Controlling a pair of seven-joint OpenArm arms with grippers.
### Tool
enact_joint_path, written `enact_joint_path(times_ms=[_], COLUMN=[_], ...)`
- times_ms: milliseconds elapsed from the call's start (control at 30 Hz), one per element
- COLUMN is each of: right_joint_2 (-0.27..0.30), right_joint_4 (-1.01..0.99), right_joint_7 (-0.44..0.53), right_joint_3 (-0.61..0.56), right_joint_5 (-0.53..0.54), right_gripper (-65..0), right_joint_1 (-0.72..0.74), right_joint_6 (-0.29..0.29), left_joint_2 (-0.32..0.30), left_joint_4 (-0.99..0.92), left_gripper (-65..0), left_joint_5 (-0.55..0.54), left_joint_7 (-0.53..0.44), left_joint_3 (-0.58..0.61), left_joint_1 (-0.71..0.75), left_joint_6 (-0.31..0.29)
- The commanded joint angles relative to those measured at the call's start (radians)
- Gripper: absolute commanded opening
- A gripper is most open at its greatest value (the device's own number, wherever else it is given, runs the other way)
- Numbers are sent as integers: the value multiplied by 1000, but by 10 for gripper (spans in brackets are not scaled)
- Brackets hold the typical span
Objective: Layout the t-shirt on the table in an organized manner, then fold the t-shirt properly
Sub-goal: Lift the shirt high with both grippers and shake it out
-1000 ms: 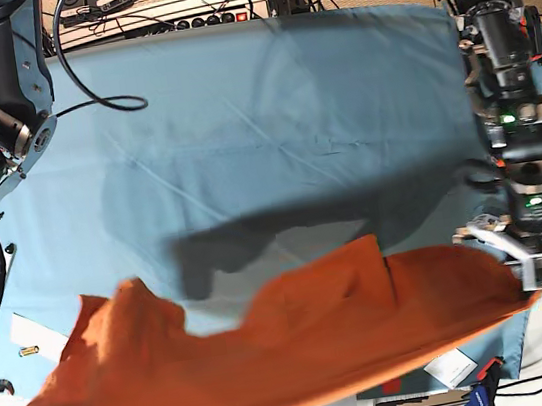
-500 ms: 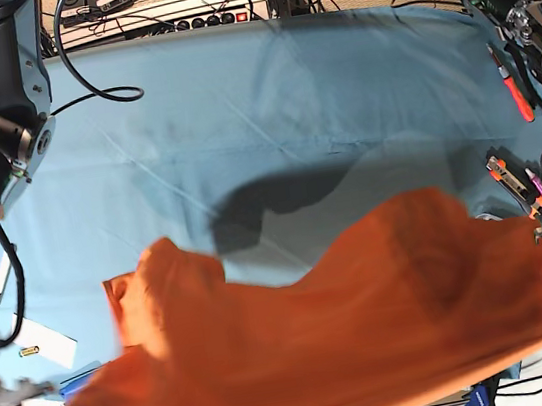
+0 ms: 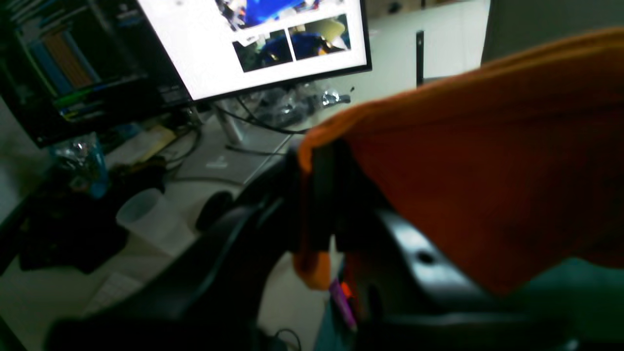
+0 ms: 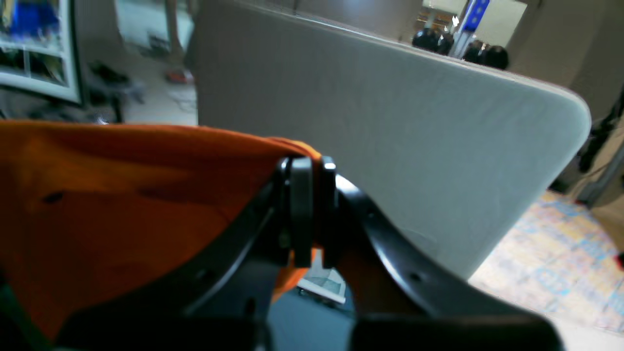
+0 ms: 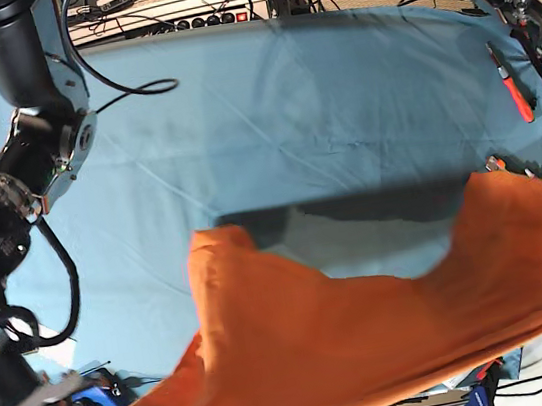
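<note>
An orange shirt (image 5: 371, 340) hangs spread in the air over the near part of the blue table (image 5: 288, 110), held up at two corners and sagging toward the cloth between them. The left gripper (image 3: 324, 195) is clamped on one corner of the shirt — the fabric fans out to that camera's right. The right gripper (image 4: 312, 214) is closed on the opposite corner, with the shirt stretching away to that camera's left. A monitor (image 3: 253, 39) glows behind.
</note>
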Motion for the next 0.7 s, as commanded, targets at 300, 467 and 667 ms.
enact_joint_path(times_ms=[300, 467, 667], right_joint_2=[17, 17, 17], right_joint_4=[19, 112, 206], right_joint_7=[-37, -26, -15], right_joint_3=[88, 88, 122], right_joint_5=[11, -34, -54], right_gripper=[-650, -650, -650], right_joint_1=[31, 29, -11], right_joint_6=[-13, -10, -9], left_joint_2=[-17, -17, -16], left_joint_4=[13, 38, 66], left_gripper=[-650, -650, -650], left_joint_5=[-101, -151, -260], left_joint_7=[-11, 6, 58], left_joint_3=[-122, -183, -271], left_joint_1=[68, 70, 71], left_joint_6=[-29, -49, -89])
